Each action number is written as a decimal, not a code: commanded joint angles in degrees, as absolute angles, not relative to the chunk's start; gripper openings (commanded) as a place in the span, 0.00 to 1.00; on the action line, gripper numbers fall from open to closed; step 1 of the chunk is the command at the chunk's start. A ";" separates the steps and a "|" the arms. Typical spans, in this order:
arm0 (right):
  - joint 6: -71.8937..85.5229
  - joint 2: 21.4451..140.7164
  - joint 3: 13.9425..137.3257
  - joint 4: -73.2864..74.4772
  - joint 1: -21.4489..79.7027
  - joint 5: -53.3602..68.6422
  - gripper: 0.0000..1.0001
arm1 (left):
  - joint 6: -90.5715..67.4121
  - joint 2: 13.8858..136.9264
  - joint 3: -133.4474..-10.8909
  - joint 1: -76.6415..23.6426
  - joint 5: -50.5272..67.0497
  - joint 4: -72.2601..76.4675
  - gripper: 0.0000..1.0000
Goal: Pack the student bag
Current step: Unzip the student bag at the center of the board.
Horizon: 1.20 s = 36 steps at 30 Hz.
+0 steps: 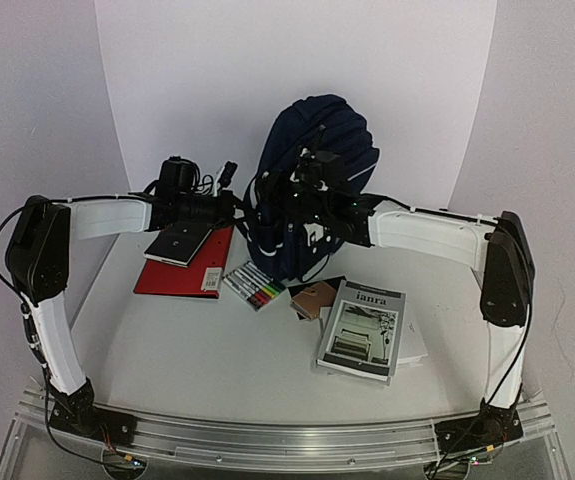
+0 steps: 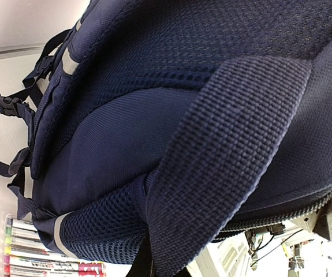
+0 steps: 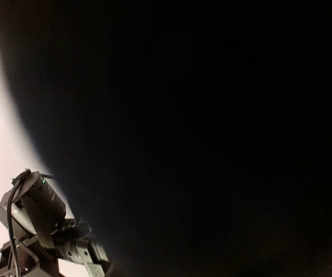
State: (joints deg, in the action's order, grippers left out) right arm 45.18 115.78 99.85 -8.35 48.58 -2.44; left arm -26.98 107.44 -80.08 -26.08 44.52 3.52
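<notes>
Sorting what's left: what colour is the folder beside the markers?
Red; the folder shows best from the top view.

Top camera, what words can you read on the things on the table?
"ianra": on the grey booklet cover.
Marker pack: print too small to read.
Red folder: its white label is too blurred to read.
Student bag: no text shows.

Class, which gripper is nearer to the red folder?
Left. The left gripper is at the side of the bag, just beyond the red folder. The right gripper is against the bag's front, farther from the folder.
</notes>
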 commanded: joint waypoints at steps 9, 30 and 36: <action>47.85 110.89 98.69 -7.07 48.17 -5.79 0.00 | -29.31 103.71 -77.62 -25.74 36.02 1.34 0.00; 52.36 95.33 94.18 -7.82 45.19 -8.43 0.00 | -26.72 101.99 -73.81 -20.80 24.17 -2.95 0.00; 52.87 95.26 93.32 -8.00 42.92 -1.29 0.00 | -18.10 99.66 -74.91 -20.81 38.51 -0.25 0.16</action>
